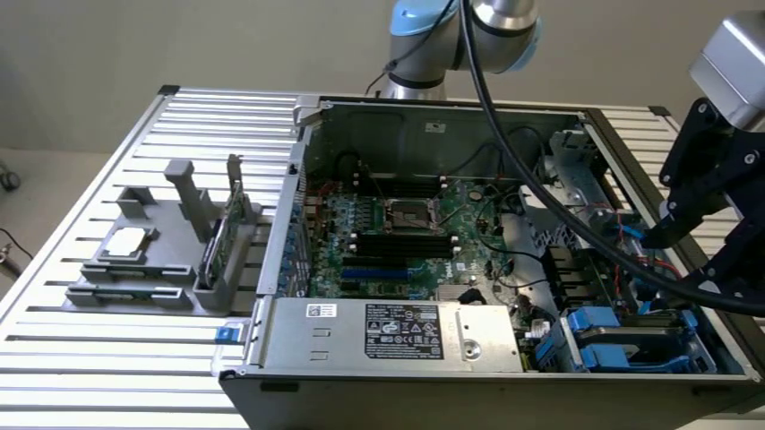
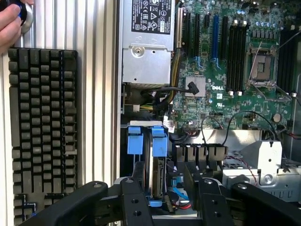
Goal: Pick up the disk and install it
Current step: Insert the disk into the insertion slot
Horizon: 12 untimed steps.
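The disk (image 2: 159, 176) stands on edge in the drive bay at the case's corner, its metal side framed by bright blue rails with blue tabs on top. My gripper (image 2: 165, 190) hovers right over it, open, one black finger (image 2: 135, 186) on each side of the disk with a gap to it. In the exterior view, the gripper (image 1: 691, 246) hangs over the case's right side, above the blue-railed bay (image 1: 597, 327) at the near right corner.
The open computer case (image 1: 299, 179) holds a motherboard (image 1: 395, 233), a grey power supply (image 1: 395, 331) and loose cables. A grey holder (image 1: 132, 287) with a small chip and a green card sits on the exterior view's left. A keyboard (image 2: 42, 127) and a person's hand (image 2: 9, 23) lie beside the case.
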Tool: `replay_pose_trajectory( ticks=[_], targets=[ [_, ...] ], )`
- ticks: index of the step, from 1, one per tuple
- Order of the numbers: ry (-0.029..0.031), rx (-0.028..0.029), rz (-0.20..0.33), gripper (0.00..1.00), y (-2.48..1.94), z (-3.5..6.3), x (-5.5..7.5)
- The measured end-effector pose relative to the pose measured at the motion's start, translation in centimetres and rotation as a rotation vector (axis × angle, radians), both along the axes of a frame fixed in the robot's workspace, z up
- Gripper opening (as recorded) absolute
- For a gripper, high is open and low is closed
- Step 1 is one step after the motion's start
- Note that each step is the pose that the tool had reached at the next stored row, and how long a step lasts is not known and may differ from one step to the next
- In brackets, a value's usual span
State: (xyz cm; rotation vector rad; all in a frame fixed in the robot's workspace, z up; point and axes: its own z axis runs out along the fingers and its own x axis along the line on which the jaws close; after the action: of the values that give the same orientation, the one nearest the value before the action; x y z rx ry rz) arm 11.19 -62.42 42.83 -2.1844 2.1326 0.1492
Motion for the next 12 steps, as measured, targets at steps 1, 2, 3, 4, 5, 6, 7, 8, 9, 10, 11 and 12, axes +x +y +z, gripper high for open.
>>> replay_pose_trajectory(
  ticks=[1, 2, 3, 4, 5, 6, 7, 8, 9, 10, 11, 12],
  targets=[
    [-0.0003, 0.0001, 0.0, 0.47, 0.0, -0.08, 0.0],
    [-0.0006, 0.0002, 0.0, 0.47, 0.0, -0.15, 0.1],
    [-0.0009, 0.0002, 0.0, 0.47, 0.0, -0.22, 0.2],
    [-0.0012, 0.0003, 0.0, 0.47, 0.0, -0.3, 0.3],
    [-0.0016, 0.0001, 0.0, 0.47, 0.0, -0.37, 0.4],
    [-0.0019, 0.0001, 0.0, 0.47, 0.0, -0.46, 0.5],
    [-0.0021, 0.0, 0.0, 0.47, 0.01, -0.55, 0.7],
    [-0.0023, 0.0, 0.0, 0.47, 0.05, -0.65, 0.8],
    [-0.0025, 0.0001, 0.0, 0.45, 0.08, -0.76, 0.9],
    [-0.0027, 0.0002, 0.0, 0.38, 0.12, -0.89, 1.0],
    [-0.0029, 0.0, 0.0, 0.38, 0.15, -1.02, 1.1],
    [-0.0031, -0.0002, 0.0, 0.32, 0.19, -1.19, 1.2]
  ],
)
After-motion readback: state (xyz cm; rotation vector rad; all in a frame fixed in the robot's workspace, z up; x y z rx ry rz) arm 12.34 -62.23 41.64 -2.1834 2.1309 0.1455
